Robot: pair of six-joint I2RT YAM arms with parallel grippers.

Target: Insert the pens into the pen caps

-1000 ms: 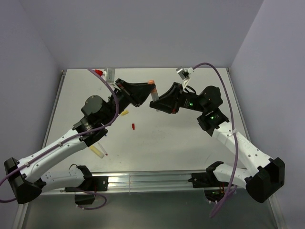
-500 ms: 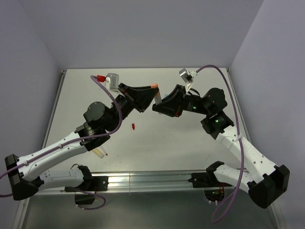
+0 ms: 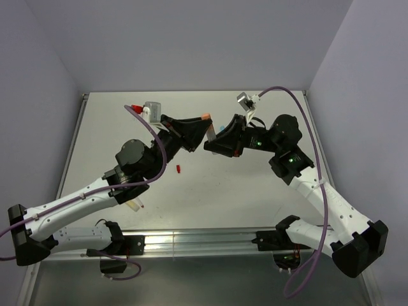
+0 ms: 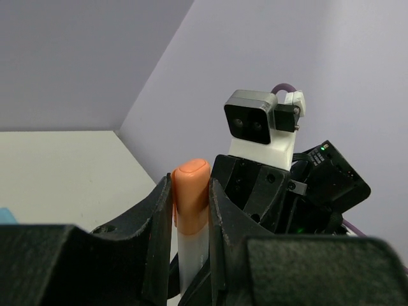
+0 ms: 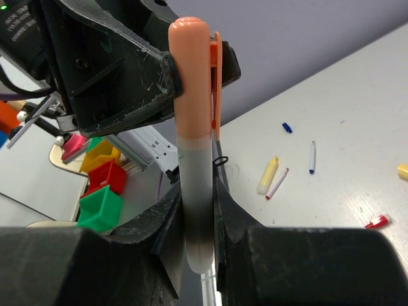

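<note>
While both arms meet in mid-air above the table, the orange marker stands upright between them, and that's our landmark. The right gripper has its fingers pinched in close on the marker's pale barrel, down near its bottom end. The left gripper comes in from the opposite side, narrowed onto the orange cap at the marker's top, jaws pressed against both sides of it.

Why this arrangement? One arm steadies the pen and the other drives the cap along the same axis. A grip at each end leaves the joint between them free. From the right wrist view the cap sits over the barrel with a clean seam and no tip showing. I'd judge this pair capped, or one last push away. Whether it has clicked home, I can't tell.

Well below the marker, down on the table, the rest wait. There's a yellow marker with a thin red-tipped pen just beside it, and a thin blue-tipped pen near those. A tiny dark-blue cap lies beyond, and a red cap lies apart. They're spread out, so each can be picked singly. I'd expect the orange marker to be set down next and a fresh pair taken.
</note>
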